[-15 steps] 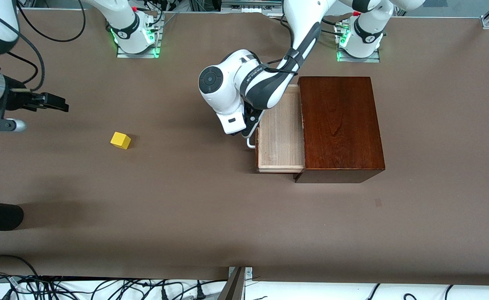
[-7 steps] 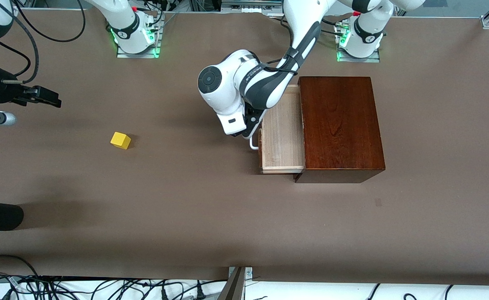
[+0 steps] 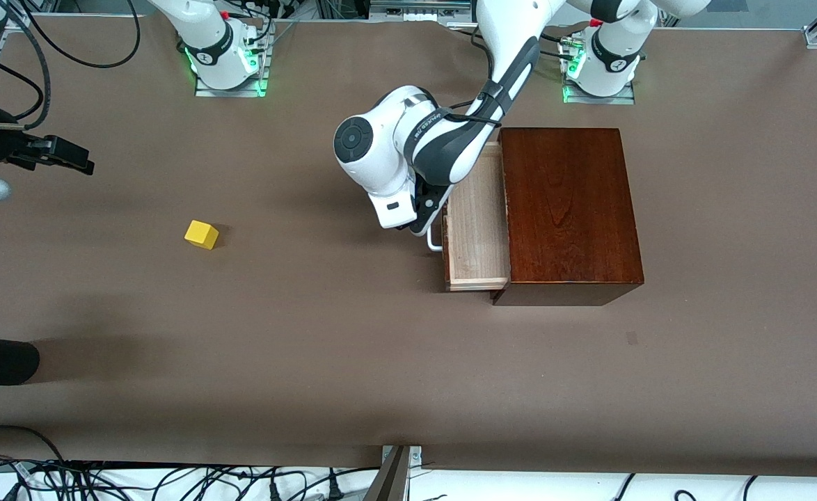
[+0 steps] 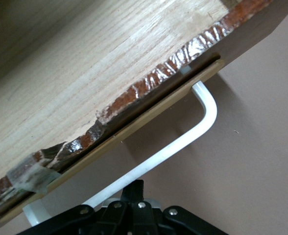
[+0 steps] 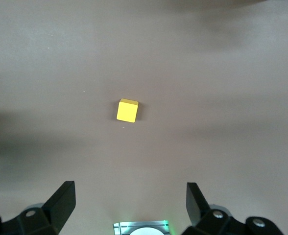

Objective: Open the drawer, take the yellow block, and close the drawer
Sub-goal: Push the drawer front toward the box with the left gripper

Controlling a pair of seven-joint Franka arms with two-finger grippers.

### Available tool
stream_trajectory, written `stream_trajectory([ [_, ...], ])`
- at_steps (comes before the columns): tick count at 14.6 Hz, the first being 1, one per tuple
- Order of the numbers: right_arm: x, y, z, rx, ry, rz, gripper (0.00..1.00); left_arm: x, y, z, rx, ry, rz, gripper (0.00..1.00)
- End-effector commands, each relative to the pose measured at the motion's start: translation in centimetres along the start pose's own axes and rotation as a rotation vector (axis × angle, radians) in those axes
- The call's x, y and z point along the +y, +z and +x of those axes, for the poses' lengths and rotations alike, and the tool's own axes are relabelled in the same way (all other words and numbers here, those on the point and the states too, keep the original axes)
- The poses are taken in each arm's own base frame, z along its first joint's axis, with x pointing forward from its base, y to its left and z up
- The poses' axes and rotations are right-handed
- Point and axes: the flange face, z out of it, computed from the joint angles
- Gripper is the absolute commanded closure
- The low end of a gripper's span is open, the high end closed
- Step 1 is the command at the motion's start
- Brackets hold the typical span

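— Front view?
— The drawer (image 3: 477, 233) stands partly out of the box (image 3: 568, 209); the left gripper (image 3: 431, 224) is at its handle (image 3: 436, 240). The yellow block (image 3: 201, 234) lies on the table (image 3: 311, 334), toward the right arm's end.

— Left wrist view?
— Fingers shut, pushing against the handle (image 4: 183, 142).

— Right wrist view?
— The right gripper (image 5: 130, 203) hangs spread wide, empty, above the block (image 5: 127, 110).

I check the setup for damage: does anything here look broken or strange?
Yes. In the left wrist view the drawer front's top edge looks chipped, its dark finish flaking, with tape-like patches at one end. The yellow block lies intact on the table.
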Motion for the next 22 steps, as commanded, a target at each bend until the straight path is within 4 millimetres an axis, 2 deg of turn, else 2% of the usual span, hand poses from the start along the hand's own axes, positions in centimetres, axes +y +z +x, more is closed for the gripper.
stream_trajectory([
  [1, 0.2, -1.5, -0.5, 0.047, 0.016, -0.007, 0.0, -2.3, 1.3, 4.9, 0.076, 0.026, 0.122, 1.0],
  [8, 0.2, -2.0, -0.5, 0.073, 0.01, -0.008, 0.0, -4.4, 1.3, 8.6, 0.09, 0.032, 0.114, 1.0],
  [16, 0.4, -2.0, -0.5, 0.072, 0.018, -0.001, 0.0, -5.0, 1.0, 10.8, 0.075, 0.064, 0.129, 1.0],
  [18, 0.4, -1.9, -0.4, 0.073, 0.018, -0.001, 0.0, -4.8, -1.0, 10.6, 0.069, 0.062, 0.108, 1.0],
  [22, 0.4, -1.6, -0.2, 0.07, 0.018, -0.004, 0.0, -5.7, -7.5, 9.9, 0.034, 0.066, 0.101, 1.0],
])
